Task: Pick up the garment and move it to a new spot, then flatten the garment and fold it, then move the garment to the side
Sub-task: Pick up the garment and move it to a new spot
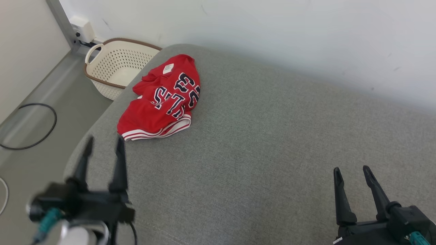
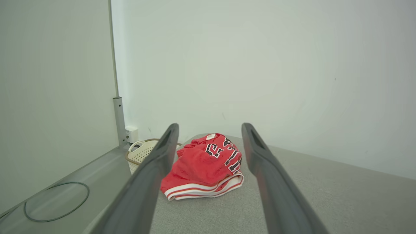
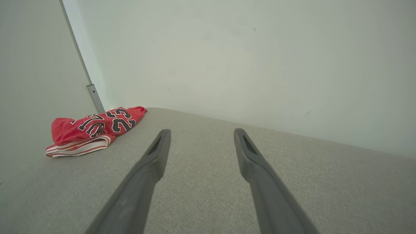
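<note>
The red garment (image 1: pixel 160 98) is lying just ahead of the left gripper (image 1: pixel 105 139), its lettering partly folded under. The right gripper (image 1: pixel 351 169) is hovering well aside; both are standing spread, empty. The grey cushion (image 1: pixel 259 143) is hiding part of a basket (image 1: pixel 115 61) by the wall (image 1: pixel 272 27).

This is a plain indoor room set up as a home laundry corner rather than a lived-in home. A wide cushion (image 1: pixel 272 143) covered in grey woven cloth, rounded at the corner like a sofa seat or mattress, stands against a bare white wall (image 1: pixel 289 30) with a few scuffs. A cream laundry basket (image 1: pixel 117 59) with holes and a brown rim sits on the smooth grey floor (image 1: pixel 58 98) beside it. A crumpled red sports shirt (image 1: pixel 160 102) lies on the cushion. A loose black cable (image 1: pixel 55 119) curls on the floor near a wall socket (image 1: pixel 82 29).
</note>
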Robot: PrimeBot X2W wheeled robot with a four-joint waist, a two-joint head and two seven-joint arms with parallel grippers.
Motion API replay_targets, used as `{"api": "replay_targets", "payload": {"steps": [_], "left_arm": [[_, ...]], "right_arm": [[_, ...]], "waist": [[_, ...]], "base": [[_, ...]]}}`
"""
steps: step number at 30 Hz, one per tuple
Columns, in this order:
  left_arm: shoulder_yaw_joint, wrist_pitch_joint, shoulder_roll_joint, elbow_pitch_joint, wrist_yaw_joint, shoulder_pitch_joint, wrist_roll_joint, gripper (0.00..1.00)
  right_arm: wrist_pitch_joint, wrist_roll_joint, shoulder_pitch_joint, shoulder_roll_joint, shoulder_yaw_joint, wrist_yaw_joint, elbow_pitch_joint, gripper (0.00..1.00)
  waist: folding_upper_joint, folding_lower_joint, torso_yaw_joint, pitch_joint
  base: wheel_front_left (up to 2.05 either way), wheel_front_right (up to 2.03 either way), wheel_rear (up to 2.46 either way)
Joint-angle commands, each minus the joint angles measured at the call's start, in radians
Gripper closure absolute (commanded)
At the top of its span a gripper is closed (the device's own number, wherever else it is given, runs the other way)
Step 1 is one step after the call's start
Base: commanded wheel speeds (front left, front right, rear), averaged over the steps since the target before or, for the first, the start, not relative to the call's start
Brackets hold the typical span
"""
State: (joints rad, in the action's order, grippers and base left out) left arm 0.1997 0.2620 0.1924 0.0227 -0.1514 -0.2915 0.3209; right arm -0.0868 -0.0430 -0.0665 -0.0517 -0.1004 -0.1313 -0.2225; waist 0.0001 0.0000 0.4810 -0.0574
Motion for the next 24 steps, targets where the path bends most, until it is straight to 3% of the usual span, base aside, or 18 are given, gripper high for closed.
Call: {"api": "replay_targets", "payload": {"steps": [1,5,10,14,24], "left_arm": [[-0.026,0.006,0.022,-0.025,-0.004,-0.048,-0.011,0.0],[-0.07,0.005,0.05,-0.04,0.0,-0.129,0.003,0.0],[-0.134,-0.031,0.1,0.044,0.028,-0.257,0.057,0.0],[-0.16,-0.072,0.131,0.213,0.079,-0.359,0.115,0.0],[-0.161,-0.155,0.134,0.674,0.217,-0.566,0.235,0.0]], "right_arm": [[0.004,0.006,0.015,0.001,-0.005,0.001,-0.008,0.0],[0.011,0.011,0.026,-0.003,-0.015,0.001,-0.014,0.0],[0.023,0.014,0.055,-0.02,-0.034,0.001,-0.023,0.0],[0.034,0.013,0.085,-0.041,-0.056,0.001,-0.034,0.0],[0.055,0.013,0.169,-0.083,-0.092,0.001,-0.055,0.0]], "waist": [[-0.0001,0.0,-0.009,-0.019],[-0.0001,0.0,-0.032,-0.043],[-0.0001,0.0,-0.094,-0.106],[-0.0001,0.0,-0.149,-0.182],[-0.0001,0.0,-0.247,-0.361]], "base": [[0.0,0.0,0.0],[0.0,0.0,0.0],[0.0,0.0,0.0],[0.0,0.0,0.0],[0.0,0.0,0.0]]}}
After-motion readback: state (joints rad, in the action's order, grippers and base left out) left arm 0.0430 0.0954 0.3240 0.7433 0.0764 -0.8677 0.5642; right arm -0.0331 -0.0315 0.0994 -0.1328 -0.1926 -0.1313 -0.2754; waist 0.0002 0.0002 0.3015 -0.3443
